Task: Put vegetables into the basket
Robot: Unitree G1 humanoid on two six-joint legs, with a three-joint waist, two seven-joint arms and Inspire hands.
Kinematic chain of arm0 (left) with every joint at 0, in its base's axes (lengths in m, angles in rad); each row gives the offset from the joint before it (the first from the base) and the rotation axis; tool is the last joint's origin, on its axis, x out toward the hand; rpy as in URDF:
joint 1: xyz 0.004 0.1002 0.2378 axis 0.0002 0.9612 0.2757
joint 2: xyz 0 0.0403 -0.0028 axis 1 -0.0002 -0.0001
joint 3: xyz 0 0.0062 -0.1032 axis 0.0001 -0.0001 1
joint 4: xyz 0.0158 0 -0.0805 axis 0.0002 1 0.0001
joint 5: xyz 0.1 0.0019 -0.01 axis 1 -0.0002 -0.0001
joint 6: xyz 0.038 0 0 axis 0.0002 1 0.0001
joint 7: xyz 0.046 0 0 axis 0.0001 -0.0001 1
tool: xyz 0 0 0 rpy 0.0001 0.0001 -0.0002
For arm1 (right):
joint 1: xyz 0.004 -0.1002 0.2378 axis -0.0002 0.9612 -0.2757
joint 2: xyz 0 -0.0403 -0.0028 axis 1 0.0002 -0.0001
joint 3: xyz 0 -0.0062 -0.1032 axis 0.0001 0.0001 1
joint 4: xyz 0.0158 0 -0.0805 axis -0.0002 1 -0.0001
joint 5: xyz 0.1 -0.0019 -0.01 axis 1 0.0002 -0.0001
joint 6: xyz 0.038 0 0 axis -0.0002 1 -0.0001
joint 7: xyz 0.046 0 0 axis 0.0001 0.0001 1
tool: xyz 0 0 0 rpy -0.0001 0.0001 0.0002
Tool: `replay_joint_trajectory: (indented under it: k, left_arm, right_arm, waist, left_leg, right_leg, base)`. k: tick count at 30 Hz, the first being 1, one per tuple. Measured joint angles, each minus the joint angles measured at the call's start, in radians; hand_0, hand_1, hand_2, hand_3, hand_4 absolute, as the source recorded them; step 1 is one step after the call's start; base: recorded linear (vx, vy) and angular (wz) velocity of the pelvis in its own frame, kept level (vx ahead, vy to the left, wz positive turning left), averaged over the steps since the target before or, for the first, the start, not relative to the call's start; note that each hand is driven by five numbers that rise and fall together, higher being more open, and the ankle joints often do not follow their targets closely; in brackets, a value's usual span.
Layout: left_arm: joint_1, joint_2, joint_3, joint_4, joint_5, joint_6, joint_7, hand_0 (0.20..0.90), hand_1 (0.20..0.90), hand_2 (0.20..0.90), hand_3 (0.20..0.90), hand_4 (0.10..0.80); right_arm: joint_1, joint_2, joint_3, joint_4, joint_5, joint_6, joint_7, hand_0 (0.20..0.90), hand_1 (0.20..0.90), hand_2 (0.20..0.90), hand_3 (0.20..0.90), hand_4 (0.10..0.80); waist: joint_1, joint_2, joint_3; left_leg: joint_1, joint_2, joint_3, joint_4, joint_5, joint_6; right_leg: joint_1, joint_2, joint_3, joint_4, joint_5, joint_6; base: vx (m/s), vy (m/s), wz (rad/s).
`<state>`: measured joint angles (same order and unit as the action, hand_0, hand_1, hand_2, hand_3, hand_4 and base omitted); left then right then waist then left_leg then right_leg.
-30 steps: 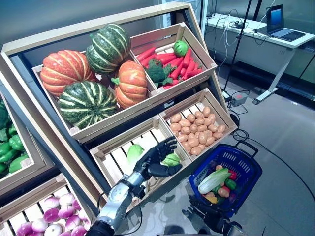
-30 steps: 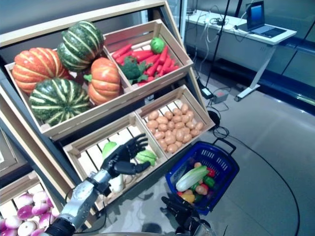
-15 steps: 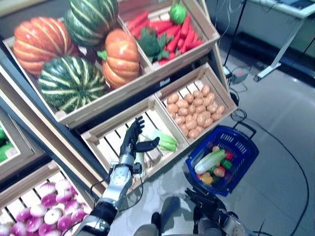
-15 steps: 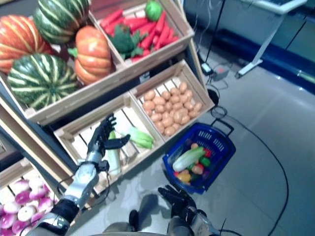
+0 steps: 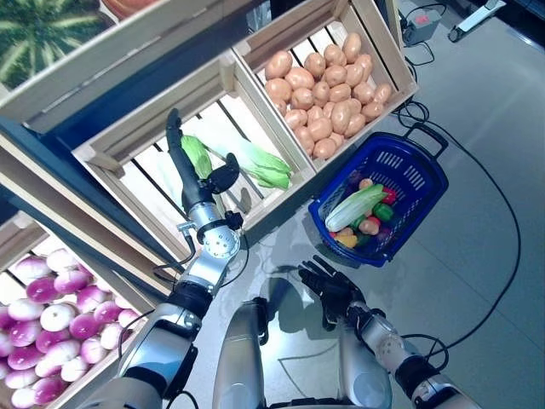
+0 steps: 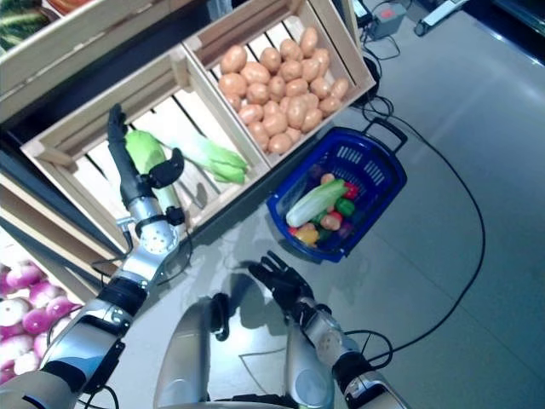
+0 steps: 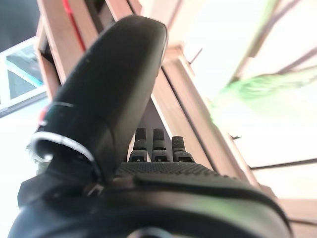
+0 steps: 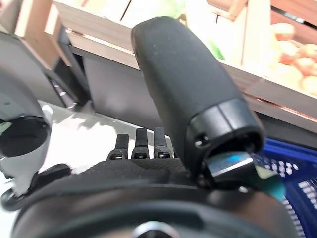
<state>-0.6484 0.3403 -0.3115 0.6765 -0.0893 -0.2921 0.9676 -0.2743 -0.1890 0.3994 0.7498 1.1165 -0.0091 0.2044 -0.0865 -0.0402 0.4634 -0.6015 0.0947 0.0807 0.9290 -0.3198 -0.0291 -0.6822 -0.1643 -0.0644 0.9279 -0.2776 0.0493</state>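
My left hand (image 5: 197, 192) reaches into the lower wooden crate (image 5: 111, 141), fingers (image 5: 174, 145) straight and thumb spread. A green-and-white cabbage (image 5: 197, 153) lies right beside those fingers, between them and the thumb; I cannot tell if they touch. A second leafy cabbage (image 5: 264, 168) lies to its right in the same crate. The blue basket (image 5: 426, 170) stands on the floor at the right, holding a long cabbage (image 5: 353, 204) and several small vegetables. My right hand (image 5: 328, 285) hovers low over the floor, open and empty, short of the basket.
A crate of potatoes (image 5: 328, 94) sits above the basket. Purple onions (image 5: 51, 315) fill a bin at the lower left. A striped green pumpkin (image 5: 34, 25) shows on the upper shelf. A black cable (image 5: 502, 213) runs across the grey floor to the basket's right.
The camera has tilted down, so the whole scene shifted. My left hand has straightened upright alongside the cabbage. My right hand shows further from the basket than before.
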Motion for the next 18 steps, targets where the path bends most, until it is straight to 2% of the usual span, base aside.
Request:
replay_joint_trajectory:
  k: [2,9,13,18]
  left_arm:
    - [-0.002,-0.002,0.004,0.042,-0.004,0.001,0.012,0.900,0.900,0.900,0.900,0.800]
    - [-0.027,0.001,0.009,0.091,-0.043,0.023,0.065,0.900,0.900,0.900,0.900,0.800]
    - [-0.080,0.018,0.012,0.166,-0.069,0.068,0.086,0.900,0.900,0.900,0.900,0.800]
    - [-0.123,0.031,0.013,0.241,-0.125,0.082,0.089,0.900,0.900,0.900,0.900,0.800]
  right_arm:
    - [-0.021,-0.002,-0.002,-0.003,0.007,-0.003,-0.016,0.900,0.900,0.900,0.900,0.800]
    - [-0.076,-0.032,-0.003,-0.007,0.040,-0.020,-0.051,0.900,0.900,0.900,0.900,0.800]
    - [-0.106,-0.050,-0.003,0.000,0.042,-0.033,-0.053,0.900,0.900,0.900,0.900,0.800]
    - [-0.146,-0.068,-0.004,0.047,0.075,-0.060,-0.053,0.900,0.900,0.900,0.900,0.800]
  waist:
    - [-0.006,-0.002,0.001]
    - [-0.006,-0.010,0.021]
    - [-0.009,-0.013,0.023]
    - [-0.007,-0.020,0.029]
  left_leg:
    - [-0.040,0.007,-0.005,0.064,-0.023,-0.001]
    - [-0.128,0.019,-0.021,0.152,-0.042,-0.013]
    - [-0.186,0.027,-0.030,0.190,-0.046,-0.018]
    - [-0.229,0.029,-0.042,0.219,-0.052,-0.026]
  right_leg:
    - [-0.040,0.001,0.003,0.059,-0.020,-0.005]
    - [-0.128,0.011,0.004,0.145,-0.038,-0.019]
    - [-0.184,0.020,0.006,0.178,-0.042,-0.025]
    - [-0.228,0.027,0.004,0.209,-0.049,-0.035]
  base:
    - [-0.029,-0.007,-0.03]
    - [-0.028,-0.006,0.00]
    - [-0.006,-0.007,-0.01]
    - [-0.021,-0.008,0.00]
